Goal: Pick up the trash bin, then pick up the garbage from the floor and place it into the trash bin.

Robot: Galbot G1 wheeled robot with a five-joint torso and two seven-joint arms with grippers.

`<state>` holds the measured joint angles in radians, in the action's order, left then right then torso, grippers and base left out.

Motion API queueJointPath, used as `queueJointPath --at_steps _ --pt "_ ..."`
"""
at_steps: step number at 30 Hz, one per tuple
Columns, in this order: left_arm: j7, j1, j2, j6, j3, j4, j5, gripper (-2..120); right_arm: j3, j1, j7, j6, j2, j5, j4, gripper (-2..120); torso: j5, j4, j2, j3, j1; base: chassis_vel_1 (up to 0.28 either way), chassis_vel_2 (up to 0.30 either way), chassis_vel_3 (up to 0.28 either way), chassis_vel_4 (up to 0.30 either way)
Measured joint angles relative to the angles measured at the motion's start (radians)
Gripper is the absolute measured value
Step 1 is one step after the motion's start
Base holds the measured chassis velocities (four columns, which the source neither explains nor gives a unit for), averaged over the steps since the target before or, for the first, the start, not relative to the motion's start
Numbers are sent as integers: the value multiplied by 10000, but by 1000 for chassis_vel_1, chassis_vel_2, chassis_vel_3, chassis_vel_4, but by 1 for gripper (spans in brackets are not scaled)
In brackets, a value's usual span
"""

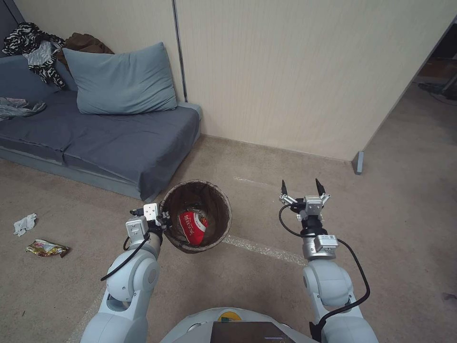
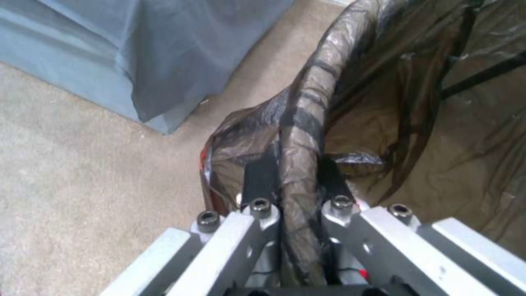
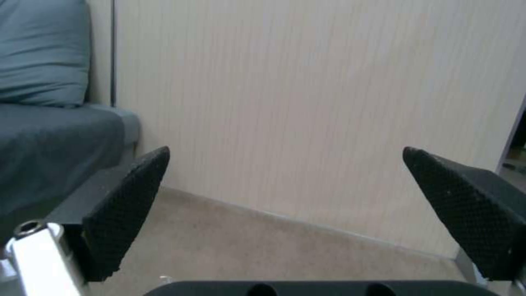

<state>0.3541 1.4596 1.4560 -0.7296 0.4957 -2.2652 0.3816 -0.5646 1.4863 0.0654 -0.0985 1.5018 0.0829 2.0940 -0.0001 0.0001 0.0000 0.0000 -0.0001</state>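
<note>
The trash bin (image 1: 196,190), lined with a dark brown bag, hangs above the carpet in front of the sofa corner. My left gripper (image 1: 164,220) is shut on its near-left rim; in the left wrist view the fingers (image 2: 260,176) pinch the bag-covered rim (image 2: 300,135). A red-and-white crushed cup (image 1: 193,227) lies inside the bin. On the floor at far left lie a white crumpled tissue (image 1: 24,224) and a yellow snack wrapper (image 1: 46,248). My right gripper (image 1: 302,187) is held open in the air to the right of the bin, nothing between its fingers (image 3: 129,205).
A grey-blue sofa (image 1: 119,138) with a cushion (image 1: 121,81) and clothes stands at the left, its corner just behind the bin. A beige wall panel (image 1: 304,71) ends at a foot (image 1: 358,162). Open carpet lies ahead and to the right.
</note>
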Motion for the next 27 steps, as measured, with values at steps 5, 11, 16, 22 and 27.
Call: queueJointPath --at_steps 5,11,16,22,27 --pt "-3 37 17 26 -3 -33 -31 3 -6 47 -10 -67 5 -8 23 100 0 -1 0 0 0 0 0 0 0" --pt "50 46 64 33 -49 -81 75 3 -36 1 -15 -66 -13 -60 100 100 1 -1 -1 0 0 0 0 0 0" --pt "56 58 71 32 -45 -130 86 3 -14 -25 -25 -49 -14 -80 132 100 2 -1 -1 0 0 0 0 0 0" --pt "62 43 86 23 -43 -143 84 3 -2 -38 -42 -31 -15 -89 156 100 1 -1 -1 0 0 0 0 0 0" --pt "63 45 91 23 -48 -143 79 3 6 -20 -50 -30 -7 -88 156 100 2 0 -1 0 0 34 34 27 27"
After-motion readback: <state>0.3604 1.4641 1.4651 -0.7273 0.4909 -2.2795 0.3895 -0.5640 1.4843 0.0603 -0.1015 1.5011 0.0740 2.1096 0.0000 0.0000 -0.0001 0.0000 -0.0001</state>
